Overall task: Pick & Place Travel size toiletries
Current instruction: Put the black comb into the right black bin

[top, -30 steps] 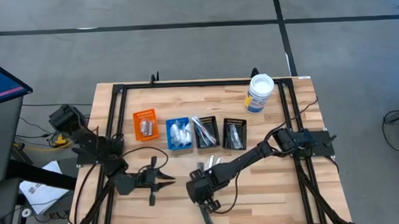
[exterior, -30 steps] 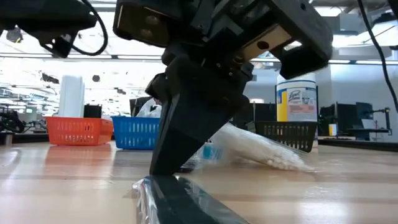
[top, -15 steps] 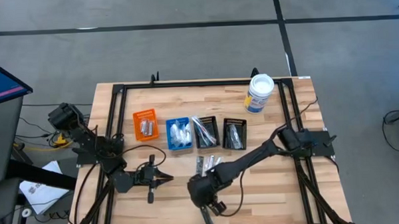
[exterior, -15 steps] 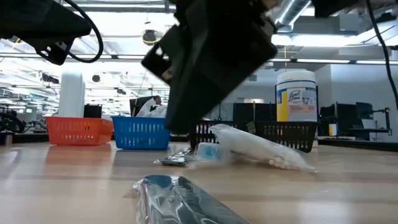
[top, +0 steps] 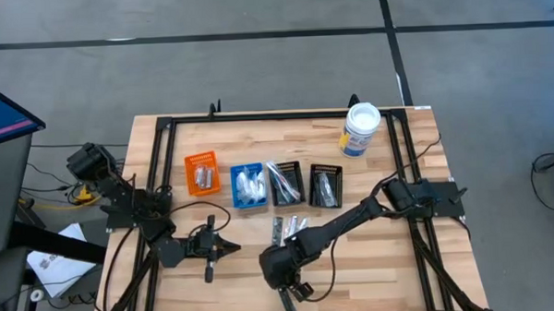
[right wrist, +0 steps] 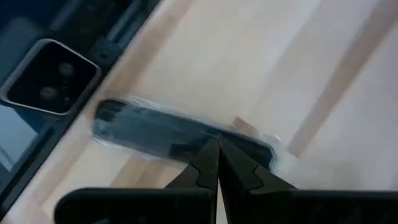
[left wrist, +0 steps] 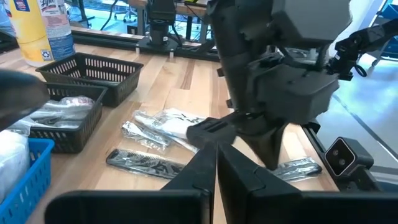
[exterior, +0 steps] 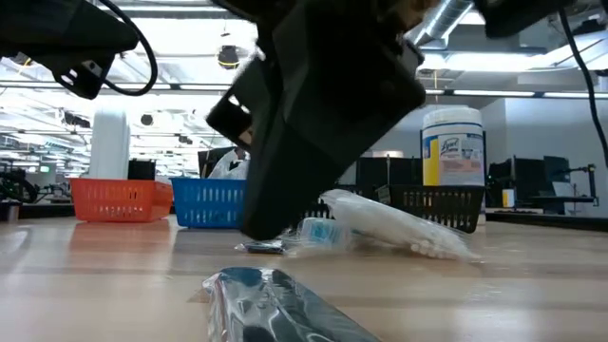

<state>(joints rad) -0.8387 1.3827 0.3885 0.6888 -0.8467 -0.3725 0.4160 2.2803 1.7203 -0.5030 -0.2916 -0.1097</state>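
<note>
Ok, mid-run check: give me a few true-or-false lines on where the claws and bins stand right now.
1. Both claws are shut. True: the left claw and the right claw show closed fingers.
2. The right claw holds the wrapped black comb. False: it hangs just above it, and the comb lies on the table.
3. The orange bin stands beside the blue bin. True.
4. The white tub lies tipped over. False: it stands upright near the far edge.
5. The blue bin is empty. False: white packets lie in it.
</note>
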